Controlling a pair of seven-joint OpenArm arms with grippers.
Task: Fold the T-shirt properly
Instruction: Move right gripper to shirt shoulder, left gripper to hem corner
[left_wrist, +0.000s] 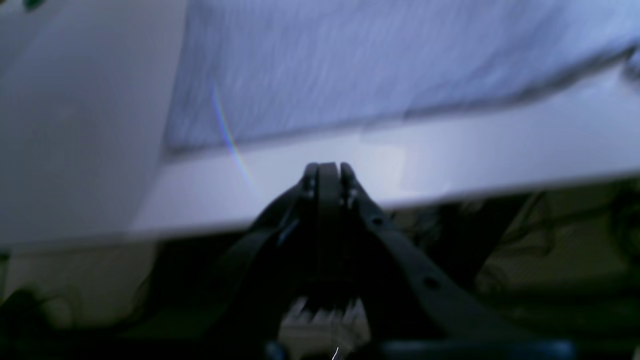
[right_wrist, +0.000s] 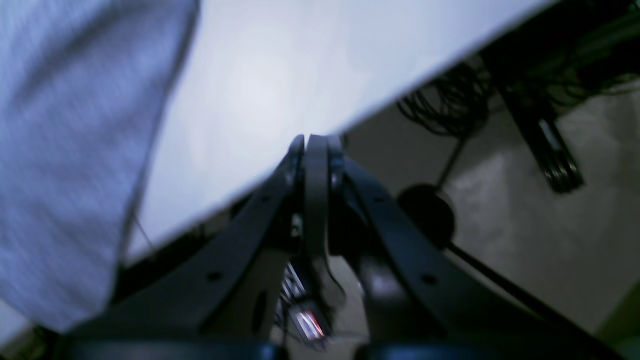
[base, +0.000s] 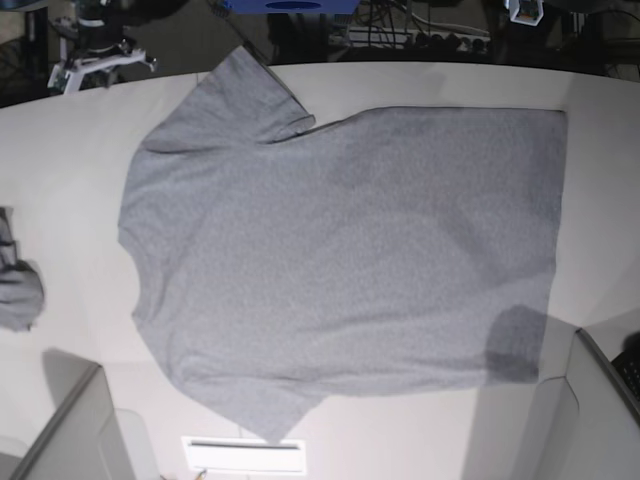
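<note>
- Left wrist view: I see my left gripper (left_wrist: 327, 167) with its jaws pressed together and nothing between them. It sits over the near edge of the white table (left_wrist: 450, 160). The T-shirt (left_wrist: 375, 65) lies flat ahead of the fingertips, apart from them, its hem running across just beyond a bare strip of tabletop. The picture is blurred.
- Right wrist view: my right gripper (right_wrist: 315, 142) is closed tight as well, holding nothing. Its tips are at the table's edge, with floor and black cables (right_wrist: 450, 105) off to its right. The T-shirt (right_wrist: 65, 150) is well to the left of the tips, not touching them.
- Base view: my right gripper shows at the top left, and part of my left gripper at the top right edge. The grey T-shirt (base: 340, 250) is spread open and plain side up across the table, sleeves toward the left of the frame. A small striped grey cloth lump (base: 18, 280) rests apart from it at the left edge.
</note>
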